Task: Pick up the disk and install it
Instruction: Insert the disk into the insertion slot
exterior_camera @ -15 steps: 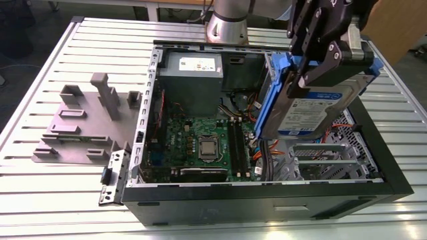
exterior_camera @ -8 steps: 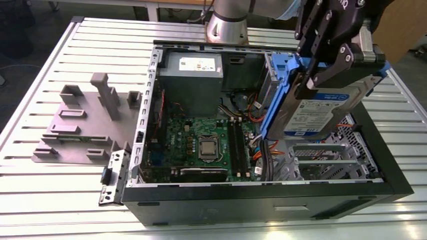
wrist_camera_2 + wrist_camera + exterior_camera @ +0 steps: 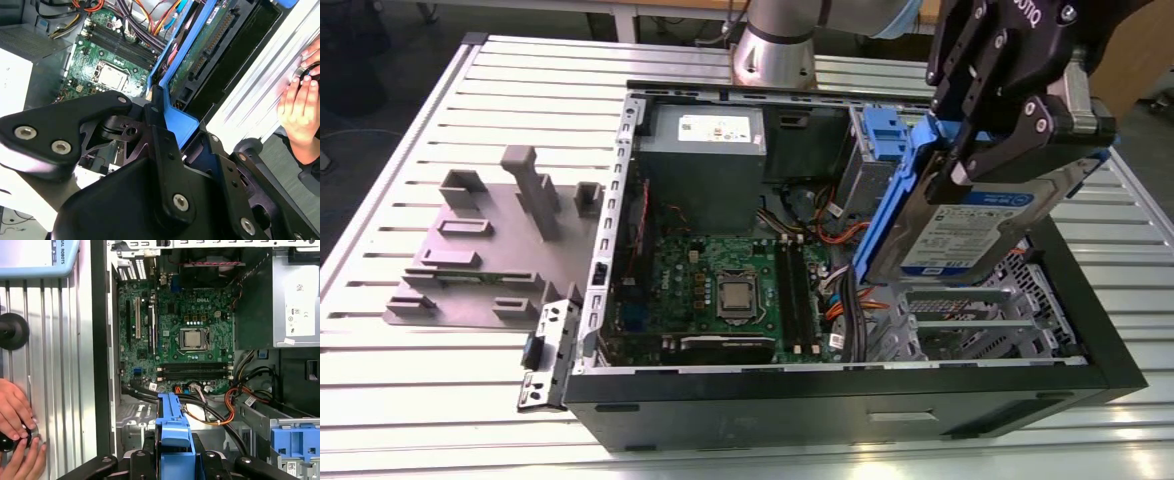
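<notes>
The disk [image 3: 965, 232], a silver drive with a white-and-blue label and blue side rails, hangs tilted over the open computer case [image 3: 854, 405], above the metal drive bay [image 3: 974, 322] at the exterior view's right. My black gripper [image 3: 1021, 160] is shut on it from above. Between the black fingers [image 3: 65, 134] in the second wrist view runs the disk's blue rail [image 3: 177, 120]. The rail [image 3: 174, 432] also rises between my gripper's [image 3: 175, 465] fingers in the first wrist view.
Inside the case lie the green motherboard [image 3: 720, 285], a grey power supply box [image 3: 707, 150], bundled cables [image 3: 225, 410] and an upright silver cage with a blue latch [image 3: 874, 150]. A grey fixture [image 3: 494, 250] stands on the slatted table. A person's hand [image 3: 17, 440] rests beside the case.
</notes>
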